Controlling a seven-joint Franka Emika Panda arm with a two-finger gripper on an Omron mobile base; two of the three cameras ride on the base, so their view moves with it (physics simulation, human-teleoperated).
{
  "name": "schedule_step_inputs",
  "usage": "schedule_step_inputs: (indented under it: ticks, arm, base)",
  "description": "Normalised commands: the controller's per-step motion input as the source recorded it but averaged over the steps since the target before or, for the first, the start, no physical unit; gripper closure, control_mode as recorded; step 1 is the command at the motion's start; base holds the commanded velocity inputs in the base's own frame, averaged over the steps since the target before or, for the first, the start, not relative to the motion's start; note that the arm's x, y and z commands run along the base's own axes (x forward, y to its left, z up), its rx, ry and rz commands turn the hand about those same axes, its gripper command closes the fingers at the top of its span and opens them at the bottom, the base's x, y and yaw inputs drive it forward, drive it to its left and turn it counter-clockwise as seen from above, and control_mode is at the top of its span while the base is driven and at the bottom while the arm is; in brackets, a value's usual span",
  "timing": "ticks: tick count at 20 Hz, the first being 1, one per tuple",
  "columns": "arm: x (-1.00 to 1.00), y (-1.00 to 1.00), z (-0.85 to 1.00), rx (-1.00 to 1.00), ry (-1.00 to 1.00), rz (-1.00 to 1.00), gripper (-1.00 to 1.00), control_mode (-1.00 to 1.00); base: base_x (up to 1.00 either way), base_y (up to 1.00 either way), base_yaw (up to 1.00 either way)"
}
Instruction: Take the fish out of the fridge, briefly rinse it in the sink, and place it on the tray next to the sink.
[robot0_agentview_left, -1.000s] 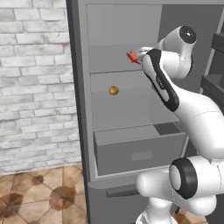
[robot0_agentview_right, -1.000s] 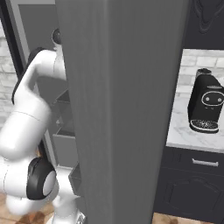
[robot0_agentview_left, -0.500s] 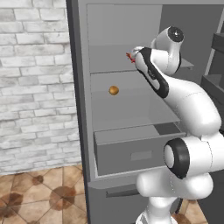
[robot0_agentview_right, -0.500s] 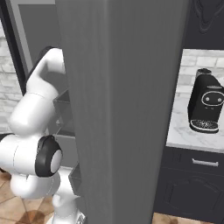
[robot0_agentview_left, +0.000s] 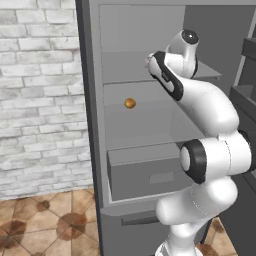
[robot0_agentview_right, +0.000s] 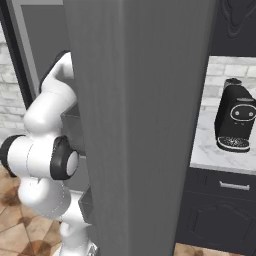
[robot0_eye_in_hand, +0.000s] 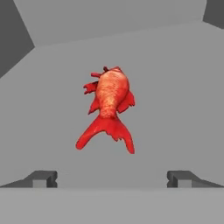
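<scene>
The tall grey cabinet-like fridge (robot0_agentview_left: 95, 125) was taken as the landmark. On its upper flat grey shelf (robot0_eye_in_hand: 175, 87) the small bright red fish (robot0_eye_in_hand: 108, 105) was seen lying, body toward the back wall of the compartment and forked tail toward the camera on the hand. The robot's two-finger hand (robot0_eye_in_hand: 111, 177) was held at the front of that shelf with its two dark finger tips (robot0_eye_in_hand: 41, 178) spread wide, one to each side of the fish's tail and well apart from it; nothing was gripped, and the fish was not touched. Bare shelf surface lay between the tips and the fish, so no obstacle was seen on that line.

In the left base view the white arm (robot0_agentview_left: 205, 105) was reached up into the upper compartment, and the fish itself was hidden behind the wrist. One shelf lower in the fridge, a small round orange-brown ball (robot0_agentview_left: 130, 103) was resting alone. Below that shelf, a grey drawer with a rectangular handle recess (robot0_agentview_left: 150, 172) was standing pushed in.

In the right base view the fridge's broad grey open door (robot0_agentview_right: 140, 125) was blocking most of the interior, the arm being visible to its left. To the right of the fridge, a black coffee machine (robot0_agentview_right: 235, 122) was standing on a white marble worktop (robot0_agentview_right: 205, 150) above dark cupboards.
</scene>
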Motion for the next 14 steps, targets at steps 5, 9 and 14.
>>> schedule_step_inputs:
  ticks: [5,9,14]
  arm:
    - [0.49,0.05,-0.17,0.0,0.05,0.0,-1.0,-1.0]
    - [0.47,0.08,-0.12,0.0,0.01,0.0,-1.0,-1.0]
    - [0.43,0.02,-0.09,0.0,0.0,0.0,-1.0,-1.0]
  base:
    - [0.0,0.0,0.0]
    - [0.0,0.0,0.0]
    - [0.0,0.0,0.0]
